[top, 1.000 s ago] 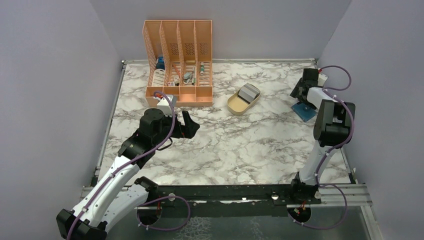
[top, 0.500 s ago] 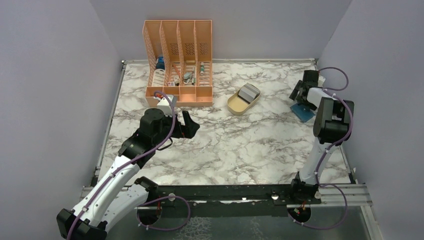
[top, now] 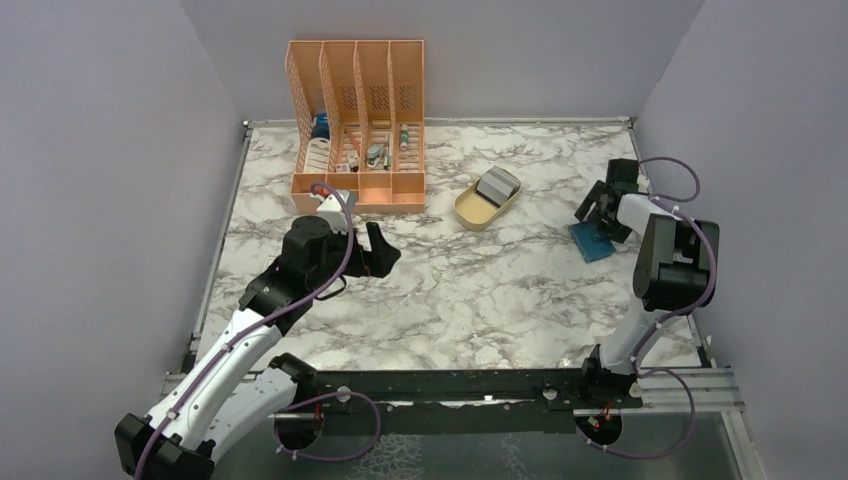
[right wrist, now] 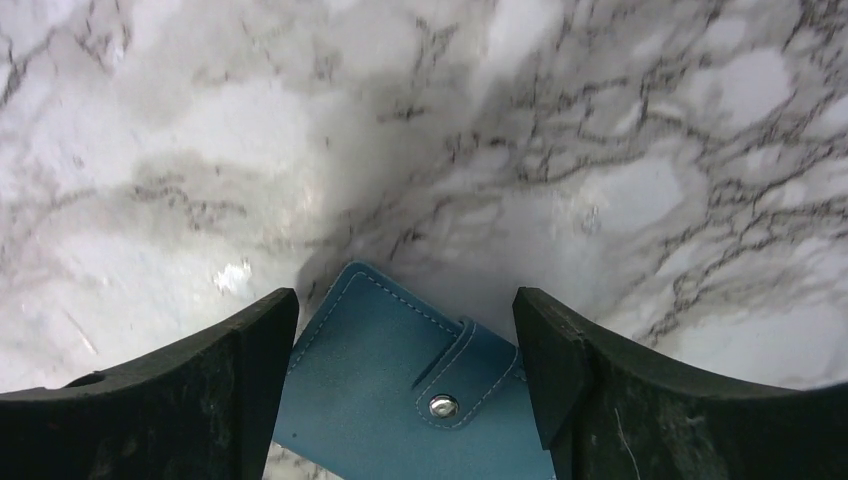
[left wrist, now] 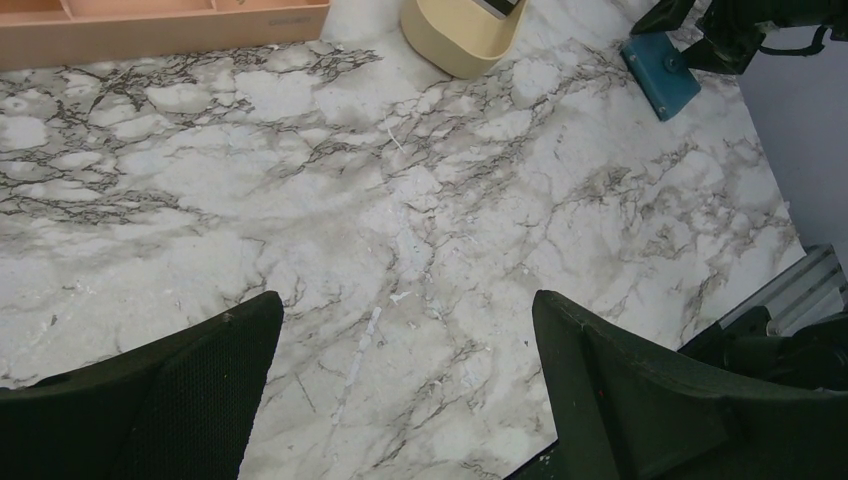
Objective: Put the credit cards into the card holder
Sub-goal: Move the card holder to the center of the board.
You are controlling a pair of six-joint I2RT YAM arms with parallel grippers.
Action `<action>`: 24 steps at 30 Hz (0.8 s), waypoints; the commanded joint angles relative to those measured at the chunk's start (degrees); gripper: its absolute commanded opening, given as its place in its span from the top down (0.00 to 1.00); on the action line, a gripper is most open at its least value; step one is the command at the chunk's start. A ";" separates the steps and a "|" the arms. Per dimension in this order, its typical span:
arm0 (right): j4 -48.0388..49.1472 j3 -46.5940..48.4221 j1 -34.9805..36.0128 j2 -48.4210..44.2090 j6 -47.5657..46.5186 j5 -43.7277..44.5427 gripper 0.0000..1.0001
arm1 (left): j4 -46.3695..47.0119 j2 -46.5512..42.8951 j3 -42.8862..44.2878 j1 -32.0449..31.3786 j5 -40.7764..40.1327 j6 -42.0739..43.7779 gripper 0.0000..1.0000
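Near the right edge of the marble table (right wrist: 600, 150), the closed card holder (right wrist: 385, 375) is held between the fingers of the right hand (right wrist: 402, 300), which is moving it along.

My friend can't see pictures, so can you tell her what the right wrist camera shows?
A closed teal card holder with a small silver snap stud lies on the marble table, held between the two black fingers of the right gripper, which points down at it.
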 commanded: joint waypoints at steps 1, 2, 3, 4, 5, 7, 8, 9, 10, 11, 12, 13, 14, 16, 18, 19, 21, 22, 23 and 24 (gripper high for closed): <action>-3.77 -5.05 0.99 -3.90 2.28 -6.99 0.22 | 1.10 0.45 -0.89 0.19 1.79 0.61 0.01; -3.66 -5.94 1.33 -4.92 2.57 -7.84 0.23 | 1.18 0.59 -0.89 0.19 1.85 0.61 0.01; -3.68 -6.81 1.65 -5.57 2.87 -8.72 0.24 | 1.22 0.66 -0.97 0.19 2.10 0.61 0.01; -3.60 -7.62 2.10 -6.20 3.15 -9.82 0.24 | 1.28 0.58 -1.02 0.17 2.76 0.61 0.01; -3.60 -8.39 2.58 -6.80 3.35 -10.97 0.25 | 1.53 0.46 -1.10 0.14 3.73 0.61 0.01; -3.57 -9.87 3.79 -7.99 3.76 -12.59 0.27 | 2.36 -0.08 -1.55 0.18 5.84 0.61 0.01; -3.62 -10.56 4.40 -8.50 4.12 -13.17 0.28 | 2.84 -0.50 -1.85 0.19 6.47 0.61 0.01; -3.63 -11.23 4.82 -9.13 4.53 -14.23 0.28 | 3.20 -0.75 -2.24 0.19 6.93 0.61 0.01; -3.58 -11.95 5.34 -9.81 4.99 -15.37 0.29 | 3.44 -0.86 -2.45 0.13 7.35 0.61 0.01; -3.61 -12.64 5.79 -10.43 5.42 -16.52 0.29 | 3.62 -0.84 -2.56 0.16 7.80 0.61 0.01; -3.70 -13.34 6.39 -11.11 6.14 -17.34 0.29 | 3.65 -0.67 -2.64 0.14 8.11 0.61 0.01; -3.67 -14.11 7.09 -11.88 6.92 -17.99 0.29 | 3.65 -0.51 -2.68 0.18 8.26 0.61 0.01; -3.53 -14.85 7.84 -12.80 7.91 -18.89 0.29 | 3.67 -0.29 -2.64 0.19 8.40 0.61 0.01; -2.67 -16.89 9.67 -14.20 9.47 -20.78 0.29 | 3.76 0.24 -2.52 0.19 8.58 0.61 0.01; -2.61 -17.99 11.58 -15.00 11.41 -22.08 0.29 | 3.81 0.66 -2.39 0.18 8.78 0.61 0.01; -2.66 -18.31 12.48 -15.33 12.39 -22.82 0.29 | 3.85 0.80 -2.31 0.17 9.08 0.61 0.01; -2.57 -19.12 14.94 -16.06 14.29 -23.86 0.29 | 3.90 0.78 -2.45 0.14 9.77 6.39 0.01; -2.48 -19.41 16.24 -16.45 15.04 -24.61 0.29 | 4.04 0.68 -2.70 0.15 9.98 4.08 0.01; -2.36 -19.69 17.65 -16.81 15.58 -25.13 0.29 | 4.05 0.58 -2.92 0.17 9.98 3.72 0.01; -2.32 -19.79 19.07 -17.17 16.10 -25.32 0.29 | 4.17 0.58 -3.06 0.16 9.84 3.61 0.02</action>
